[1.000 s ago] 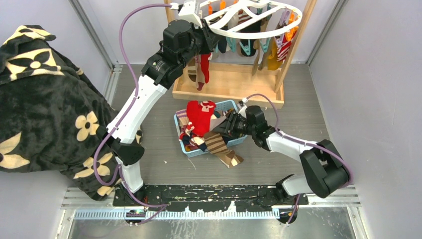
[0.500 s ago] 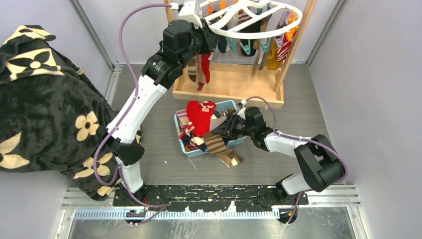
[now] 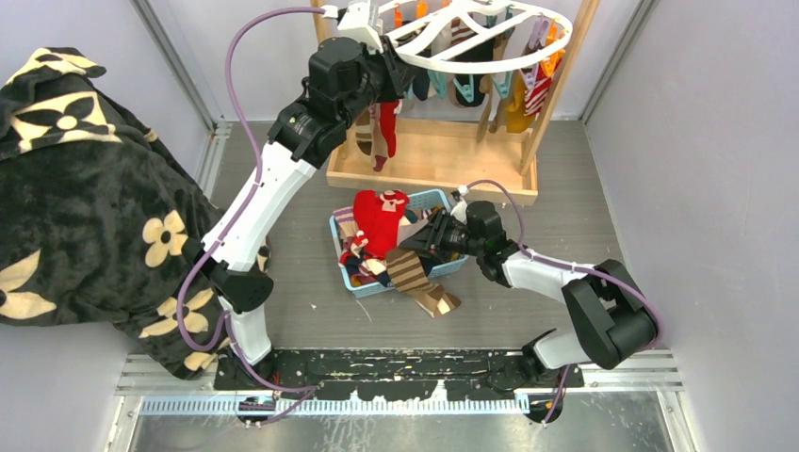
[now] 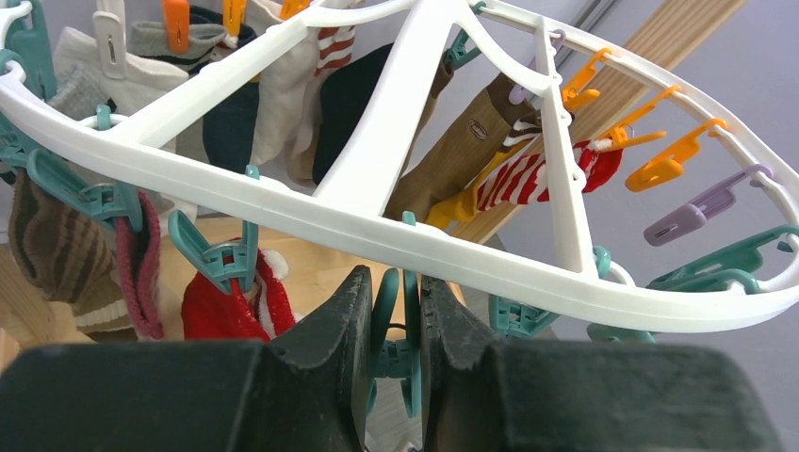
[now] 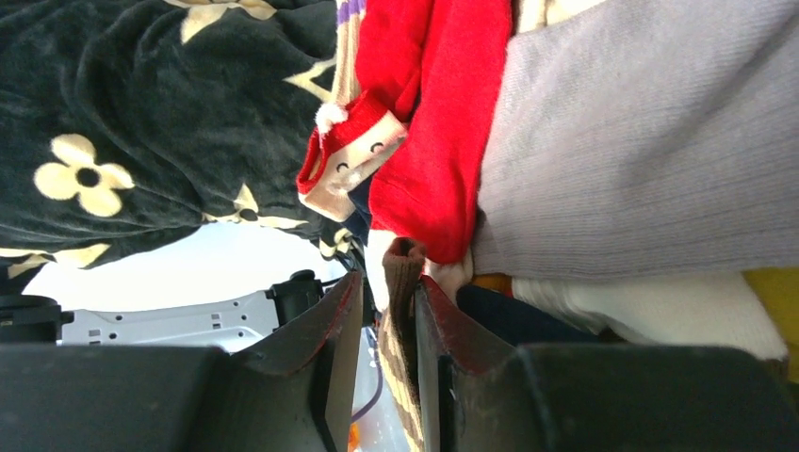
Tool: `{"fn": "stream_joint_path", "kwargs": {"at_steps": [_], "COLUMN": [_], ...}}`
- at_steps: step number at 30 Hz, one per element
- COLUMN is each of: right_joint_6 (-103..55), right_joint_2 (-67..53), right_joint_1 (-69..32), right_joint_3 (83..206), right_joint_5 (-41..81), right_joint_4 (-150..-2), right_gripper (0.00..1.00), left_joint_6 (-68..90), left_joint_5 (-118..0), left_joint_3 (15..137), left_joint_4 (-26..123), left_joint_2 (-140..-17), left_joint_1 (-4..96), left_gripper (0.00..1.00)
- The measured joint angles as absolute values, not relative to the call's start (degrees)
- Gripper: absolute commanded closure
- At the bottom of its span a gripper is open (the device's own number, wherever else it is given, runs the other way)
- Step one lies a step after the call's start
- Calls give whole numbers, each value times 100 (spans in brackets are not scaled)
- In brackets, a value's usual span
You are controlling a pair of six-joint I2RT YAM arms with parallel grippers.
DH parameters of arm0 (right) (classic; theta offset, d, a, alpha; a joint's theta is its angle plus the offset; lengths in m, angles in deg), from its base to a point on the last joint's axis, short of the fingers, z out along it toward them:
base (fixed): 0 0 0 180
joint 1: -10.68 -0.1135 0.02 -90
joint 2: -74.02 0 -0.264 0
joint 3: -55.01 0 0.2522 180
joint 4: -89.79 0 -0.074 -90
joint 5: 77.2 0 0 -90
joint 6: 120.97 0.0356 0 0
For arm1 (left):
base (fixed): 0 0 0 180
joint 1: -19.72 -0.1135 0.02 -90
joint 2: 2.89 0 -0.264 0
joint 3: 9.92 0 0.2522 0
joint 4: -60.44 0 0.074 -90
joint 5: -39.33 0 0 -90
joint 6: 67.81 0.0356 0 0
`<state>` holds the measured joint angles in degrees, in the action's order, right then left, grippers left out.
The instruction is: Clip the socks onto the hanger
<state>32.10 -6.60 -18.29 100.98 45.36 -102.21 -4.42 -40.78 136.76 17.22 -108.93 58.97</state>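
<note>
The white oval hanger (image 3: pixel 490 64) hangs at the back with teal and orange clips and several socks clipped on; it fills the left wrist view (image 4: pixel 396 122). My left gripper (image 3: pixel 391 73) is raised under its ring, shut (image 4: pixel 396 278) on a teal clip (image 4: pixel 407 325). A red sock (image 4: pixel 212 306) hangs from the neighbouring clip. My right gripper (image 3: pixel 421 243) is low at the basket, open (image 5: pixel 388 273) around the cuff of a brown-and-tan striped sock (image 3: pixel 415 278), which lies against one finger (image 5: pixel 403 311). A red sock (image 3: pixel 380 218) tops the pile.
The blue basket (image 3: pixel 431 198) of socks sits mid-floor. The wooden stand (image 3: pixel 433 174) holds the hanger behind it. A big black floral blanket (image 3: pixel 85 188) covers the left side. A grey sock (image 5: pixel 641 141) lies beside the red one.
The right gripper has stayed almost in place at the sock pile in the basket. The left arm has held still at the hanger.
</note>
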Motion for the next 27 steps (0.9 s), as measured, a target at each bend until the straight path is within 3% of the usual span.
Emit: {"fn": "stream_joint_path", "kwargs": {"at_steps": [9,16,27], "right_joint_6": [3048,2305,-268], "right_joint_2": [-633,217,1316], "right_joint_1": [-1829,-1829,-1829], "right_joint_3": [10111,10857,13890], "right_joint_5": [4634,4402,3259], "right_joint_4": [-10014,-8715,-6457], "right_gripper": [98,99,99], "left_joint_6": [-442,-437,-437], "left_joint_5": [-4078,-4078,-4078], "left_joint_3": [13676,13676,13676], "left_joint_4": [1722,1720,1718], "left_joint_2": [-10893,-10893,-10893], "left_joint_1": [5897,5897,5897], "left_gripper": [91,91,91]}}
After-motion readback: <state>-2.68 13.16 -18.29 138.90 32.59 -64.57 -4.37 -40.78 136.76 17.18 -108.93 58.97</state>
